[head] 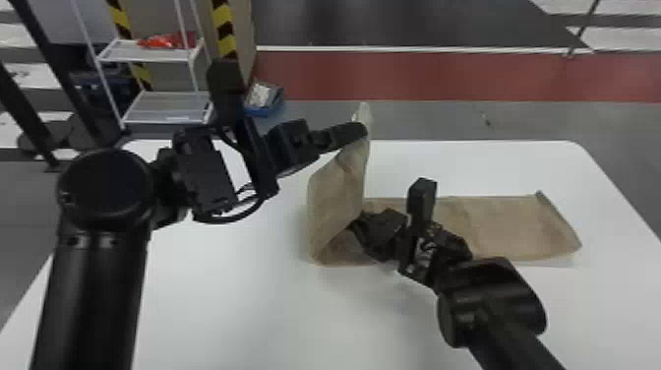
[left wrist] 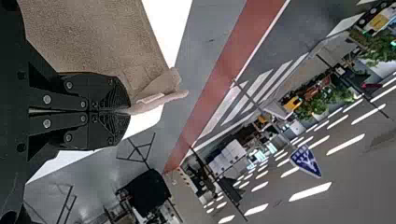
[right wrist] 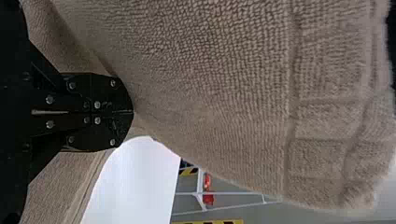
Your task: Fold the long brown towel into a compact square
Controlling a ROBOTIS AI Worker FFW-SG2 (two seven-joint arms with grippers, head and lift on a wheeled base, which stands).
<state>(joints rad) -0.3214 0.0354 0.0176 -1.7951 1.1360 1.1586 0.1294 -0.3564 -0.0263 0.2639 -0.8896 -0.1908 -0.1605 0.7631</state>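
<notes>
While my left end effector (left wrist: 129,111) and right end effector (right wrist: 132,112) pinch the towel (head: 335,194), uneven tension — the left sits higher — could cause slippage or a skewed fold.

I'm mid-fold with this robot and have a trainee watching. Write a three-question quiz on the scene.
1. True or false: the black two-fingered left gripper is open and empty.
2. The long brown cloth towel's flat stretch lies on: a) the grey floor; b) the smooth white table; c) the white metal rack.
3. Fill in: the ____ gripper holds the towel higher than the other one.

Key: 1 false; 2 b; 3 left.
</notes>
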